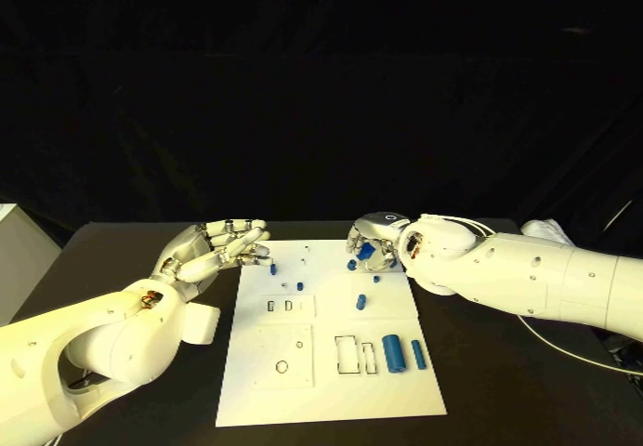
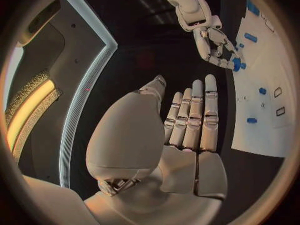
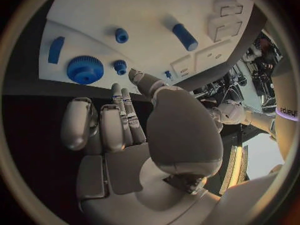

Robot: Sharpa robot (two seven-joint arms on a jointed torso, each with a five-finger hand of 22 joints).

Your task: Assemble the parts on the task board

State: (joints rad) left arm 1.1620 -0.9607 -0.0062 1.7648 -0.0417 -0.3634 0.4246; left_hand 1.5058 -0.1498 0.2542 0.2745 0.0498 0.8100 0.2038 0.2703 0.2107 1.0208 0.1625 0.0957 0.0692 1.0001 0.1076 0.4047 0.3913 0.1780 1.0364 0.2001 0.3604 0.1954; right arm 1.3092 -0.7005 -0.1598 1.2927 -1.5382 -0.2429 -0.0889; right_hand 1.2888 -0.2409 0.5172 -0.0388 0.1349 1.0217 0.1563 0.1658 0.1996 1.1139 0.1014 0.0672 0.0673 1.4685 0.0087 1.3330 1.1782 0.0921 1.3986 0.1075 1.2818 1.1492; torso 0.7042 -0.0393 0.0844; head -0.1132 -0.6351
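Note:
The white task board (image 1: 328, 390) lies in the middle of the black table. A blue gear (image 1: 364, 249) (image 3: 85, 69) lies on the board near its far edge, just beyond my right hand's fingertips (image 3: 116, 89). My right hand (image 1: 378, 238) (image 2: 215, 44) hovers over that far end with its fingers partly curled and nothing in its grasp. Small blue pegs (image 1: 273, 268) (image 1: 300, 284) (image 1: 361, 300) are scattered on the far half of the board. Two blue cylinders (image 1: 393, 352) (image 1: 418, 354) lie near the right edge. My left hand (image 1: 221, 246) (image 2: 190, 120) floats off the far left corner, holding nothing.
Rectangular recesses (image 1: 355, 354) and a raised plate with a round hole (image 1: 282, 366) mark the board's near half. A white box (image 1: 14, 255) stands at the table's left edge. A cable (image 1: 590, 351) runs along the right side.

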